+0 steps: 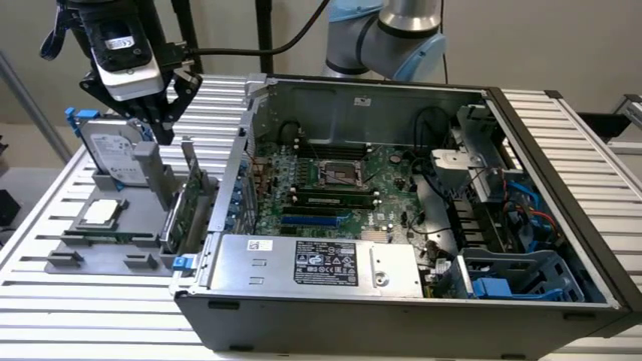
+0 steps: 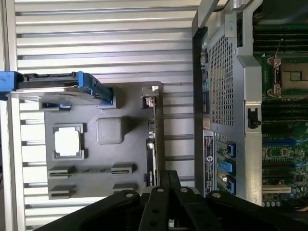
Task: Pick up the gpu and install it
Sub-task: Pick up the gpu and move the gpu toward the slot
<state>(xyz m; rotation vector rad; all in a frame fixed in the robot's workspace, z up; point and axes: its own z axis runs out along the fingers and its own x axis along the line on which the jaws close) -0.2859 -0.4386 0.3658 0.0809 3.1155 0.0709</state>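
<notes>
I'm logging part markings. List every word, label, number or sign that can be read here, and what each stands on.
Nothing reads clearly enough to quote.
Black label on the power supply: print too small to read.
White barcode sticker beside it: too small.
Hard drive label: too small.
Black sticker on the computer case: too small.
White label on the camera: unreadable.
</notes>
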